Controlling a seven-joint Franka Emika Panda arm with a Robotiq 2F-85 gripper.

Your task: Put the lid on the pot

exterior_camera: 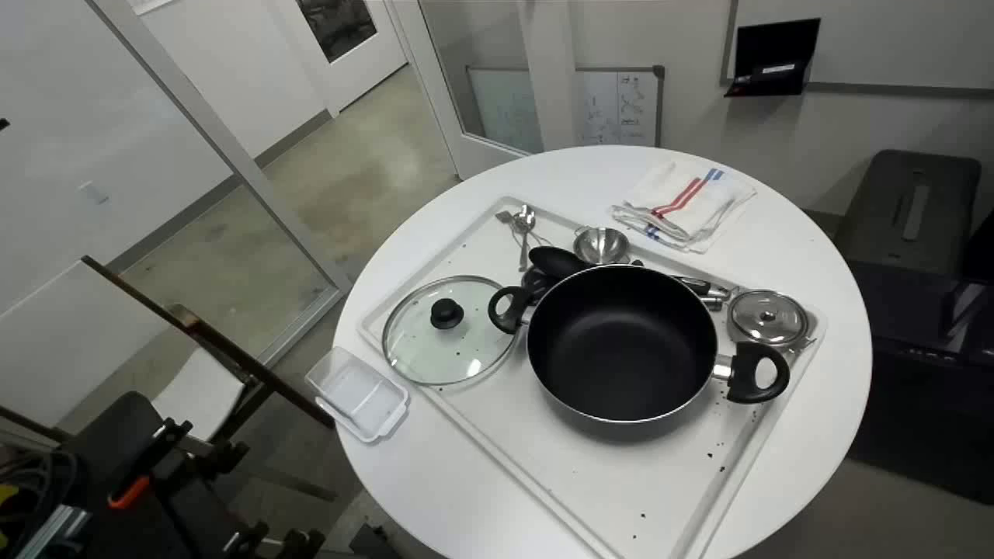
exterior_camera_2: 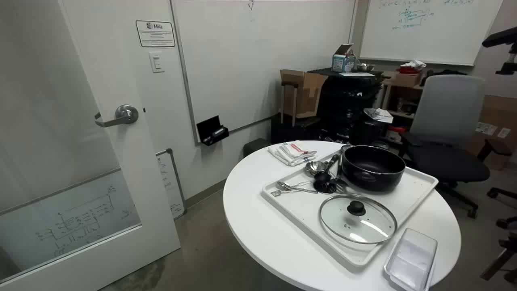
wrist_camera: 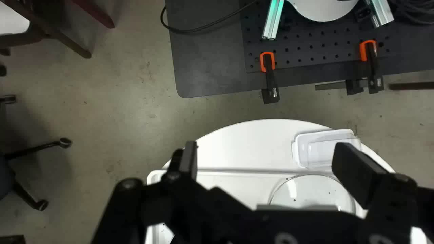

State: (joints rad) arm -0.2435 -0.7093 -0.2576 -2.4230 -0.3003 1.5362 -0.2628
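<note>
The lid [exterior_camera: 419, 341], round clear glass with a metal rim and black knob, lies knob up on the white tray in both exterior views [exterior_camera_2: 343, 218]. The pot [exterior_camera: 621, 349], large, black and uncovered, stands on the tray beside the lid. It also shows in an exterior view [exterior_camera_2: 375, 182], with its dark inside partly visible. My gripper [wrist_camera: 266, 162] shows only in the wrist view. Its fingers are wide apart with nothing between them, high above the table. Part of the lid [wrist_camera: 312, 191] shows below, partly hidden by the gripper body. The pot is mostly or wholly hidden there.
The tray [exterior_camera: 512, 473] also holds black utensils, spoons [exterior_camera_2: 297, 187], a small steel strainer [exterior_camera: 601, 245] and a small steel pot [exterior_camera: 769, 317]. A clear plastic container [exterior_camera: 363, 397] sits by the lid. A folded towel [exterior_camera: 683, 203] lies behind. A dark clamped bench [wrist_camera: 210, 61] stands nearby.
</note>
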